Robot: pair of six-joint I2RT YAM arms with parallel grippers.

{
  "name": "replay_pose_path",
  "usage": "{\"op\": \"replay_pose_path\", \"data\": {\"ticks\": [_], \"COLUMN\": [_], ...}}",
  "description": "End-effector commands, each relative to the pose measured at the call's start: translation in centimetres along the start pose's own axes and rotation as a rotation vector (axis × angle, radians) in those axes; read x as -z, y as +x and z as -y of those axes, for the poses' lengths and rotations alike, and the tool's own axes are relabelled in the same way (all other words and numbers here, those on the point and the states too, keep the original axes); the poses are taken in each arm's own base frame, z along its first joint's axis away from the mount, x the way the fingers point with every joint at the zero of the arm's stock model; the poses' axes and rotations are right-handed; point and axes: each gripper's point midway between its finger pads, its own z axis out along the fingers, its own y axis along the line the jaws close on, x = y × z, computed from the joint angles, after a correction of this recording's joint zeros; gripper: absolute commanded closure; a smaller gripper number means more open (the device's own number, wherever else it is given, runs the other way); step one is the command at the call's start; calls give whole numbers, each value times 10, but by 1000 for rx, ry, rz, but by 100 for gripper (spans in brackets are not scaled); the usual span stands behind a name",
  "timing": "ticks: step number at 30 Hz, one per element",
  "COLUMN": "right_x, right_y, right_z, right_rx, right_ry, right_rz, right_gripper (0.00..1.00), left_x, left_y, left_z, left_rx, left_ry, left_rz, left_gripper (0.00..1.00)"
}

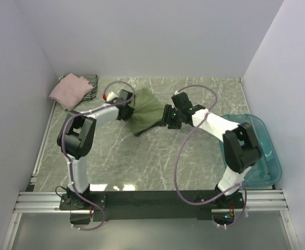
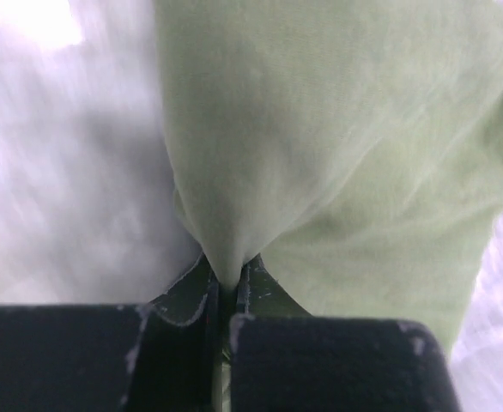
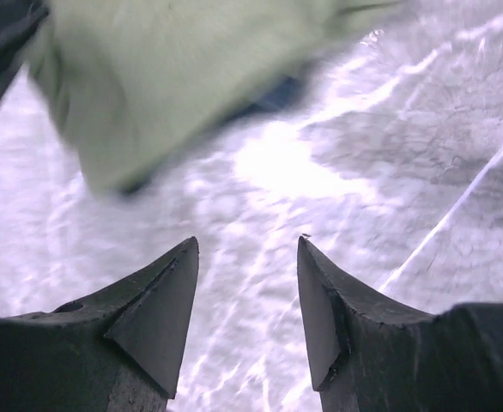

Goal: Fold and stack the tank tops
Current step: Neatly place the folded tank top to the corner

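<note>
The olive-green tank top lies bunched in the middle of the table's far half. My left gripper is shut on its left edge; the left wrist view shows the green cloth pinched between the closed fingers. My right gripper is open and empty just right of the top; the right wrist view shows it over bare marble with the green cloth ahead. The pale pink tank top lies folded on the striped one at the far left corner.
A translucent teal plastic tub stands at the right edge of the table beside the right arm. White walls close the table on the left, far and right sides. The marble tabletop spreads in front of the arms.
</note>
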Motion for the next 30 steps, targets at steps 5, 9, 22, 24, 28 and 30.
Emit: {"op": "replay_pose_path", "data": {"ticks": [5,9,22,24,28,30], "right_x": [66,85,87,84,80,79], "right_y": [-15,-4,27,32,35,36], "right_z": [-38,-35,-16,-12,-9,-8], "right_rx": [58,87,137,136,136,134], "right_ry": [-159,-166,-154,-146,-140,-137], "right_rz": [125,140,84,70,63,60], "right_gripper": [43,43,43,43,43,43], "left_x": [-26,-44,-15,-13,0,9], "left_y": [-146,-182,-284,-293,-308,-316], "left_z": [30,44,65,62,65,70], "left_rx": [-512,-667,-675,-677,-678,-682], "left_ry": [-51,-85,6,13,43,62], "left_rz": [169,189,283,284,308,323], "left_gripper": [100,100,100,100,100,99]}}
